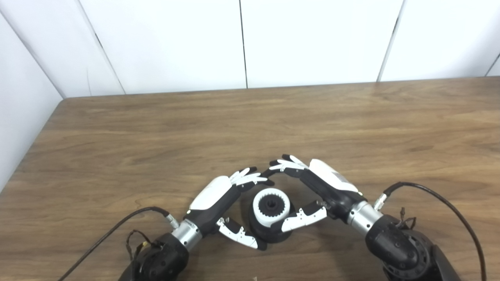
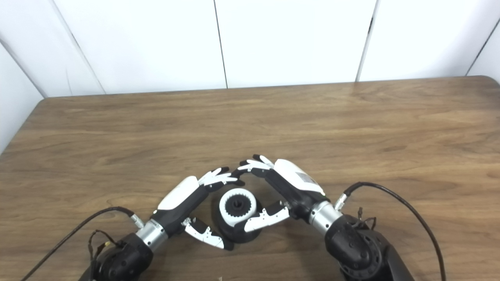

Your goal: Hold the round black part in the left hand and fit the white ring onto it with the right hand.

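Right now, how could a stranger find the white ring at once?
Look at the near edge of the wooden table, between the left hand and right hand. There the white ring, toothed inside, sits atop the round black part.

A brown wood-grain desk [image 1: 250,125] fills most of the view, its far edge running from nine o'clock to three o'clock. Behind it, at twelve o'clock, stands a white panelled wall [image 1: 312,39] with thin dark vertical seams. The desk's far right corner [image 2: 488,78] is rounded.
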`<action>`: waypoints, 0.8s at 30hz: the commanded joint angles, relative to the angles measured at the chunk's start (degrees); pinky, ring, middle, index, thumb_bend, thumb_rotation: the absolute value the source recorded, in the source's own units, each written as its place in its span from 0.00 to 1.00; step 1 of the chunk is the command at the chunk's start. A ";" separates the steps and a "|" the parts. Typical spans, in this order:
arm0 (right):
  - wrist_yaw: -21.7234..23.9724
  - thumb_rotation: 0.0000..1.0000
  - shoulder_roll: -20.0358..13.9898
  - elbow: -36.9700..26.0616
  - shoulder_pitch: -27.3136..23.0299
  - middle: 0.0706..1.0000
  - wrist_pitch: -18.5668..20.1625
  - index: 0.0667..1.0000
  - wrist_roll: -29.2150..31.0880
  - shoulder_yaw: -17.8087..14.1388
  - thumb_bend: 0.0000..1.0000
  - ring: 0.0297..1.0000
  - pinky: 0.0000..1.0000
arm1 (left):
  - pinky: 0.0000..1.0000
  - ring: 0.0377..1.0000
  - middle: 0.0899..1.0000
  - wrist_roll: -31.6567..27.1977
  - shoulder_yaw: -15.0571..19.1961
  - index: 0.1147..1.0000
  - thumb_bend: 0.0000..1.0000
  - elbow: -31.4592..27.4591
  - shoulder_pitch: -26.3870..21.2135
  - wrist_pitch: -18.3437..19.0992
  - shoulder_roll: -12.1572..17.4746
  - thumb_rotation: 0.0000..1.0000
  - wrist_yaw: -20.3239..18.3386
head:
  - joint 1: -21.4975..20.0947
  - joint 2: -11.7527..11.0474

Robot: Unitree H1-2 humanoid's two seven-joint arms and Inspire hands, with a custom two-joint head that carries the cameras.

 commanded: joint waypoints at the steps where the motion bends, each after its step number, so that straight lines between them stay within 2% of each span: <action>1: -0.16 0.45 -0.10 -0.71 -1.65 0.92 -0.22 0.82 0.45 -1.01 0.99 1.00 0.91 | 1.00 0.99 0.91 -0.04 0.39 0.84 1.00 1.02 -1.11 0.29 0.19 0.21 -0.32 | 0.04 0.09; 8: -0.45 0.44 -0.15 -0.09 -1.70 0.92 -0.13 0.85 2.03 -2.76 1.00 1.00 0.92 | 1.00 1.00 0.93 -0.93 1.63 0.90 1.00 1.17 -1.91 1.61 -0.28 0.26 -1.13 | 0.03 -0.21; 12: -1.24 0.43 0.08 0.30 -1.62 0.93 -0.48 0.87 3.45 -4.25 1.00 1.00 0.91 | 0.98 1.00 0.97 -3.02 2.98 0.98 1.00 -0.89 -2.47 5.12 0.32 0.30 -3.71 | -0.07 -0.32; 15: -1.79 0.44 -0.03 0.94 -1.71 0.94 -1.40 0.88 4.39 -5.27 1.00 1.00 0.91 | 0.97 1.00 1.00 -6.00 4.49 1.00 1.00 -2.15 -2.61 7.16 0.78 0.28 -5.49 | -0.25 -0.47; 20: -2.44 0.49 -0.42 1.90 -2.02 0.95 -1.60 0.90 6.87 -7.73 1.00 1.00 0.94 | 0.97 1.00 1.00 -9.74 7.29 1.00 1.00 -3.60 -2.62 7.27 3.12 0.29 -7.00 | -0.41 -0.57; 24: -2.66 0.54 -1.11 3.10 -2.53 0.97 -1.34 0.92 9.51 -10.38 1.00 1.00 0.99 | 1.00 1.00 1.00 -14.42 9.99 1.00 1.00 -5.71 -2.73 11.50 5.85 0.26 -10.14 | -0.44 -0.64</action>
